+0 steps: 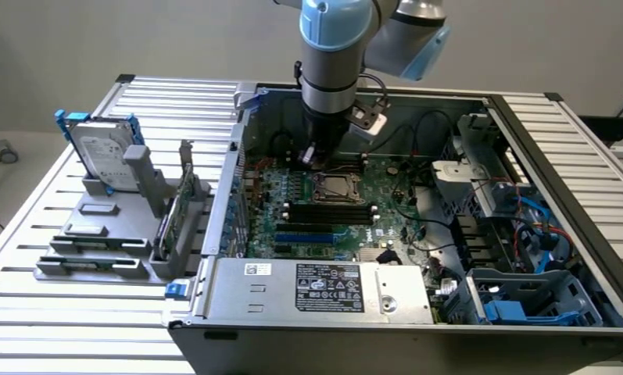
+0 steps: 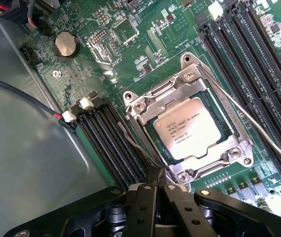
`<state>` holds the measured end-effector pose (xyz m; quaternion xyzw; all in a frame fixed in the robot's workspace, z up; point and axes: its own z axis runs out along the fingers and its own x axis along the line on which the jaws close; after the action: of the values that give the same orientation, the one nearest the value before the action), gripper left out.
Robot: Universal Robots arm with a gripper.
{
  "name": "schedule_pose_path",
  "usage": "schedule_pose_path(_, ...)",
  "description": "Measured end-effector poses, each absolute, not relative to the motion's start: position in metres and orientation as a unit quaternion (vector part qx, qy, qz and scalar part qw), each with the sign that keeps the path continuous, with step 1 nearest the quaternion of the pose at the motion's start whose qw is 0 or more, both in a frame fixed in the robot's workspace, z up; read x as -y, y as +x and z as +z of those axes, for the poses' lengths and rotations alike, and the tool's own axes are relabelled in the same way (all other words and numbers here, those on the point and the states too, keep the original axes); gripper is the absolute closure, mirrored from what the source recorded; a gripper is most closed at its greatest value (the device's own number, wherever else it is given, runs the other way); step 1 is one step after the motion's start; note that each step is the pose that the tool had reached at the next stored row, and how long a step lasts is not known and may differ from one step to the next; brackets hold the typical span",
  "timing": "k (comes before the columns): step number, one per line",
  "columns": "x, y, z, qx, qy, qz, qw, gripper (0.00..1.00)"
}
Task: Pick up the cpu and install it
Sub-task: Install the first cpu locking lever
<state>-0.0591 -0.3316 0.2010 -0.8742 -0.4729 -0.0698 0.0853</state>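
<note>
Already seated: the cpu [image 2: 190, 129] lies in the socket [image 2: 139, 105] mid-motherboard [image 2: 148, 61]. My gripper [image 2: 155, 193] is clenched and empty, just beside the socket's corner. Placing looks done; latching unclear.

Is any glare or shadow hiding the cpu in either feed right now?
Wrist view: the cpu is evenly lit with a soft sheen, its markings not washed out; the brighter glints fall on the socket frame around it. Exterior view: the inside of the case is dimmer than the bright table, but no hard shadow covers the socket area.
</note>
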Motion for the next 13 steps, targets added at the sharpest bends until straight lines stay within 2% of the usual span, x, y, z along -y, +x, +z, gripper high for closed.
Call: schedule_pose_path(13,0.3299,-0.0601,0.2009,0.468,-0.877,-0.070,0.085,0.89)
